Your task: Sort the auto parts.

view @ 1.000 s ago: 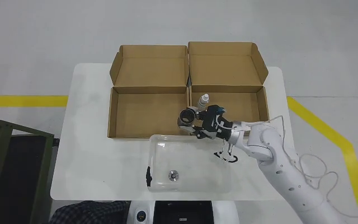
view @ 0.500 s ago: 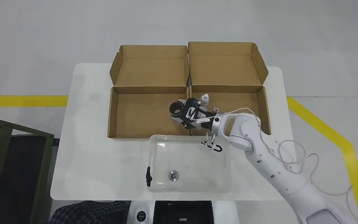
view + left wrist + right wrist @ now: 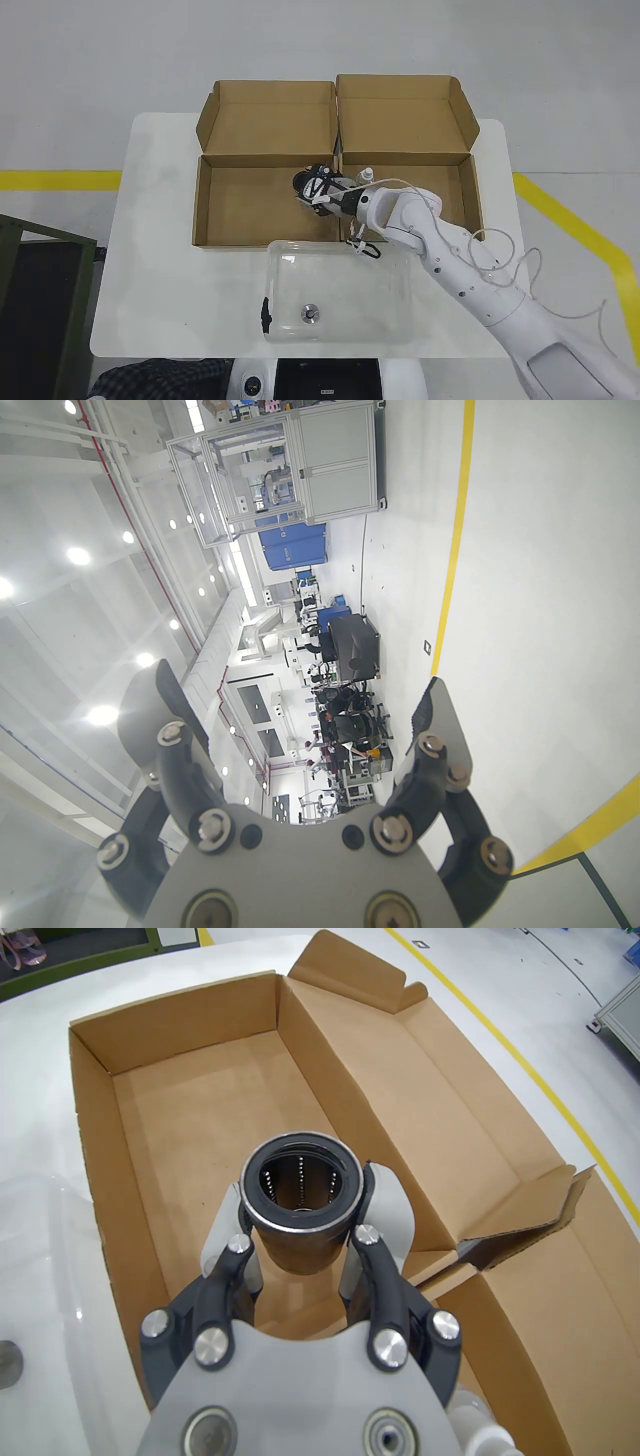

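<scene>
1. The right pincer [image 3: 305,1200] was clamped on a black cylindrical bearing [image 3: 301,1188], one finger on each side.
2. Beneath it lay an open cardboard box [image 3: 250,210], with the bearing above its floor.
3. Just beside the pincer, a small white part [image 3: 366,176] stood in a second box [image 3: 435,190].
4. Nearer the robot sat a clear tray [image 3: 390,300] holding a round metal piece [image 3: 312,313].
5. The left pincer [image 3: 300,690] was spread wide.
</scene>
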Robot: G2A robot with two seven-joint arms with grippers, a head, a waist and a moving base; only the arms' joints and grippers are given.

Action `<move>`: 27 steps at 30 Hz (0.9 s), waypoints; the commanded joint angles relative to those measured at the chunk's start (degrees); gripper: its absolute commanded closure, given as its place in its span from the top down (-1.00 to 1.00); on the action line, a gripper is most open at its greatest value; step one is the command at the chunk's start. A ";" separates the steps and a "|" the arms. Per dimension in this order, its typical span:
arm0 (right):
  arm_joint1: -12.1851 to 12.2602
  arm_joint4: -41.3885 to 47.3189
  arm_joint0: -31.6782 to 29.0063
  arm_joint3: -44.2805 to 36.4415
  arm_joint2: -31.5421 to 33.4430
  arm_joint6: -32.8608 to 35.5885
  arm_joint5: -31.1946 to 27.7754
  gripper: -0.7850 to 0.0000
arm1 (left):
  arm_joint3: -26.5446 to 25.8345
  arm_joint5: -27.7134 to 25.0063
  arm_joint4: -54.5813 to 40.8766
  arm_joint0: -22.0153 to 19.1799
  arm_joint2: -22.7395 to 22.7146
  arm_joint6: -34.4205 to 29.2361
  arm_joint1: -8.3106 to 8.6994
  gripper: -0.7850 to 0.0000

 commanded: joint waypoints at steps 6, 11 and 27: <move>-1.88 -0.76 2.85 3.66 -2.07 2.27 1.58 -1.00 | 0.00 0.00 0.00 0.00 0.00 0.00 0.00 1.00; -3.36 -1.05 4.32 6.32 -3.61 3.56 2.45 -0.95 | 0.00 0.00 0.00 0.00 0.00 0.00 0.00 1.00; -6.38 -2.24 6.24 13.05 -5.04 3.30 2.76 -0.25 | 0.00 0.00 0.00 0.00 0.00 0.00 0.00 1.00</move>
